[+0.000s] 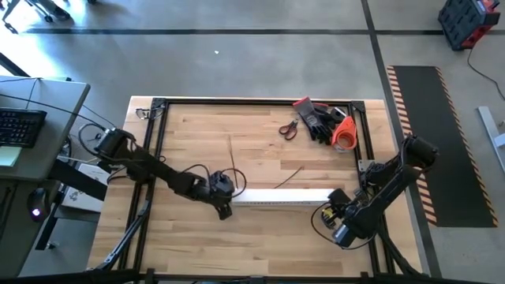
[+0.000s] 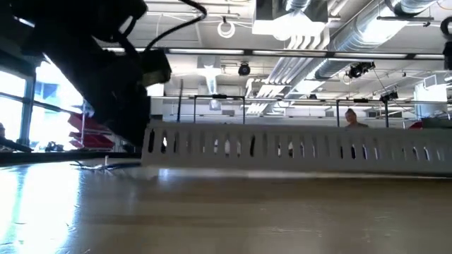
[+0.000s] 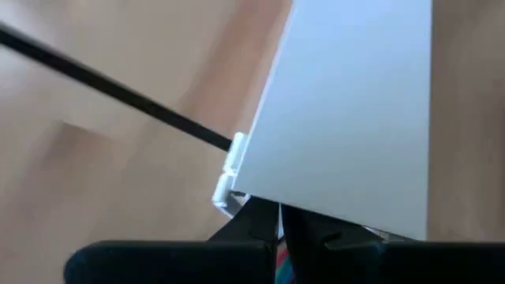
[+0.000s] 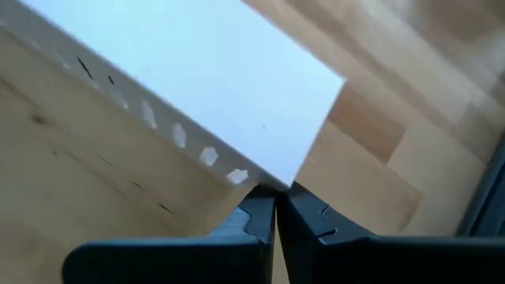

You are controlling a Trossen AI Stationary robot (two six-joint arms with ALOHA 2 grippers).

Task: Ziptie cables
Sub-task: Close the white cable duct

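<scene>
At each end of a white slotted channel (image 1: 280,199) lying across the wooden table (image 1: 260,244), the two arms have taken up position: the left end effector (image 1: 223,207) pinches one end, the right end effector (image 1: 335,214) the other, each with fingers pressed together on the plastic edge, as both wrist views show. The zipties (image 1: 233,162), thin dark strands, stick out from the channel just beyond the left end effector, on the far side of the channel; one dark ziptie (image 3: 118,91) runs right up to the channel's corner beside the left end effector. Well beyond the right end effector, near the table's far corner, sit scissors (image 1: 289,128), black gloves (image 1: 319,120) and an orange item (image 1: 345,134). Judging from this, the step in hand is moving or steadying the channel. Doing it well likely means keeping both ends level and moving together, so the channel neither twists nor drags the zipties.
</scene>
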